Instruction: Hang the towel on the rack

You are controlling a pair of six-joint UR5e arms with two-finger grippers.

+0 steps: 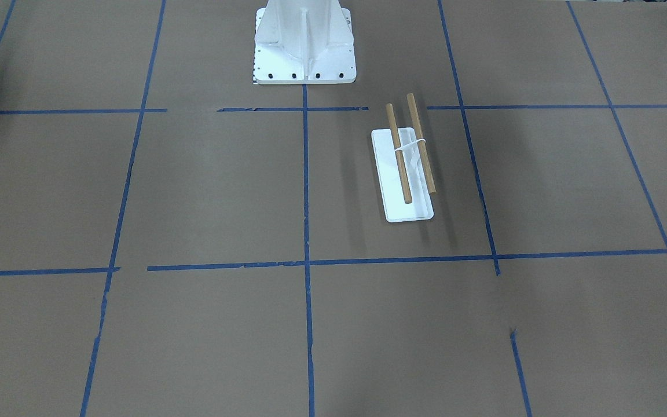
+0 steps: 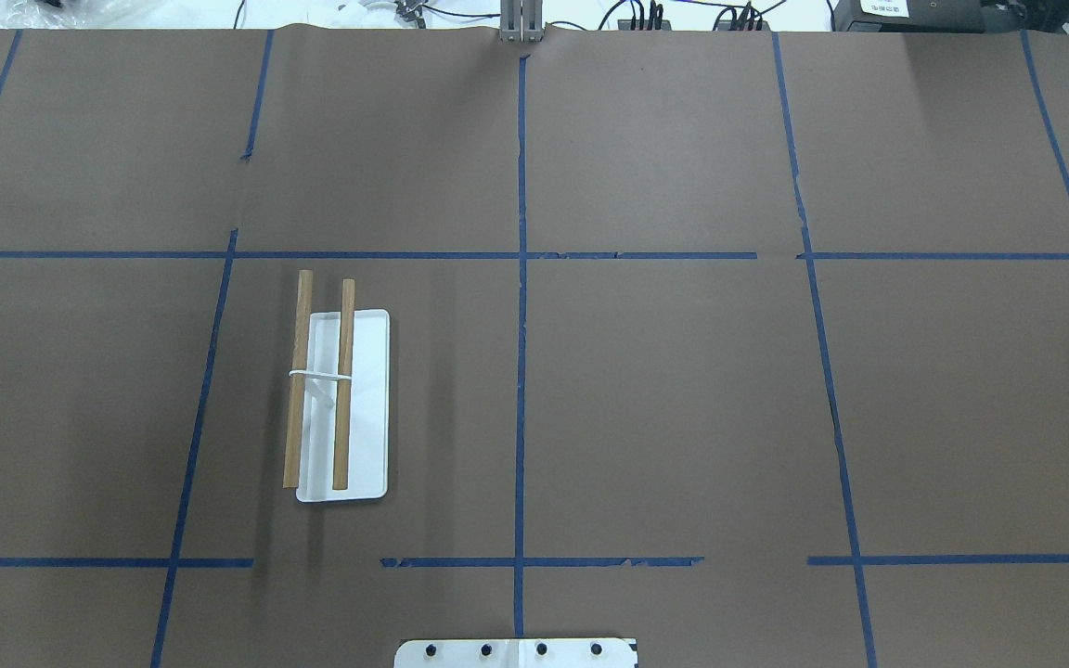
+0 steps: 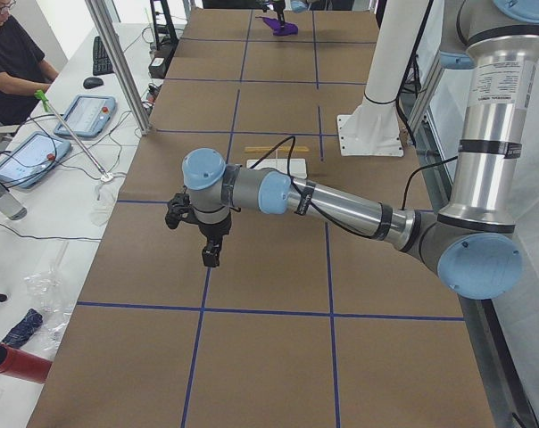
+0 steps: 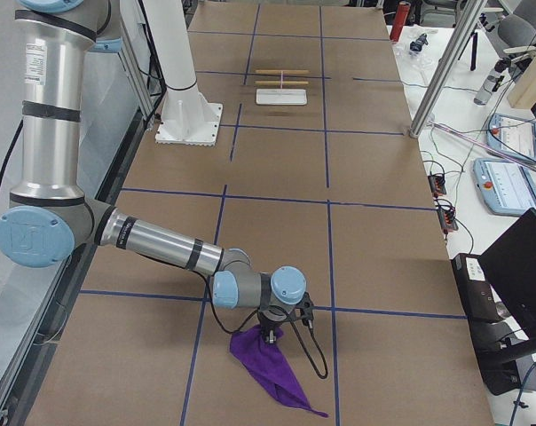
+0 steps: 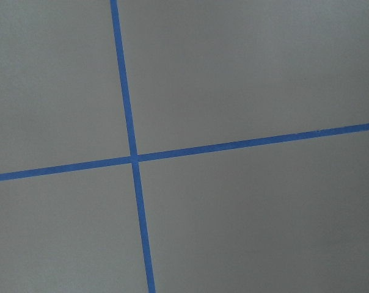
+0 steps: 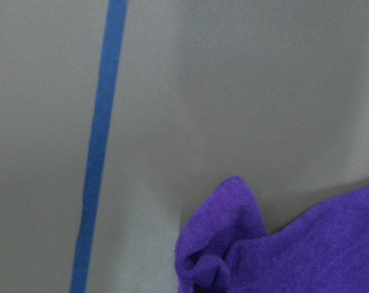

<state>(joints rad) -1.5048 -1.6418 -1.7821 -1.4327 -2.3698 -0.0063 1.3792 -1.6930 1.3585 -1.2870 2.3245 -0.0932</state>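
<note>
The rack (image 1: 402, 168) has a flat white base and two bare wooden dowels; it stands on the robot's left half of the table, and shows in the overhead view (image 2: 363, 408). The purple towel (image 4: 268, 366) hangs from my right gripper, partly on the table, at the far right end, also in the right wrist view (image 6: 294, 244). My right gripper (image 4: 270, 335) points down right at the towel's upper edge; it is shut on the towel. My left gripper (image 3: 211, 254) hangs above bare table, away from the rack (image 3: 278, 166); I cannot tell its state.
The white bolted pedestal (image 1: 304, 52) stands at the table's robot side. Blue tape lines (image 5: 132, 159) cross the brown table. An operator (image 3: 11, 62) sits beside a side bench with tablets and cables. A metal post (image 4: 441, 75) stands at the table's edge.
</note>
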